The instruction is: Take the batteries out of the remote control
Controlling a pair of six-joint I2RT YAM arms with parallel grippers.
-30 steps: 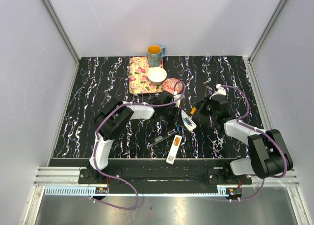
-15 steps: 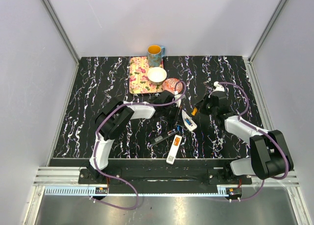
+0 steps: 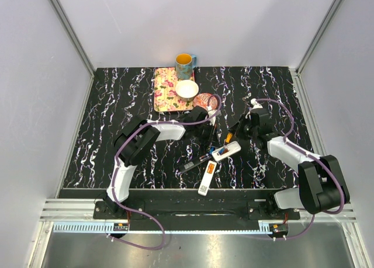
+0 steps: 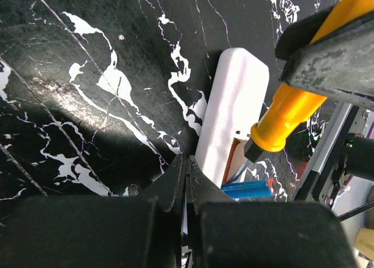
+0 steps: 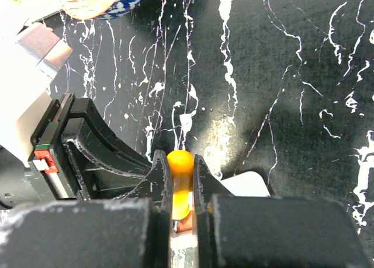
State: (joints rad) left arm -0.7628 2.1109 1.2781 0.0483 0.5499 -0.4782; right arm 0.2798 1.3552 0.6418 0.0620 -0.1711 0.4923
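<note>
A white remote control (image 3: 227,152) lies slanted at mid-table with its battery bay open. A blue battery (image 4: 246,190) shows in that bay, and the cell (image 3: 224,149) is a small speck from above. My right gripper (image 5: 180,163) is shut on the orange handle of a screwdriver (image 5: 179,183), whose tip (image 4: 252,152) sits at the bay. The screwdriver (image 3: 232,136) points down-left toward the remote (image 4: 232,107). My left gripper (image 4: 187,166) is shut with nothing in it, its tips beside the remote's edge. A second white remote (image 3: 207,177) holds an orange battery (image 3: 211,167).
A black slim piece (image 3: 196,163) lies left of the remotes. At the back stand a patterned tray (image 3: 166,96), a white bowl (image 3: 187,90), an orange mug (image 3: 184,62) and a red patterned dish (image 3: 204,100). The two arms crowd the middle; side walls enclose the table.
The open remote has swung from near upright to a slant and slid slightly toward me. My right gripper with the screwdriver has shifted a little closer to me. The left gripper stays beside the remote.
</note>
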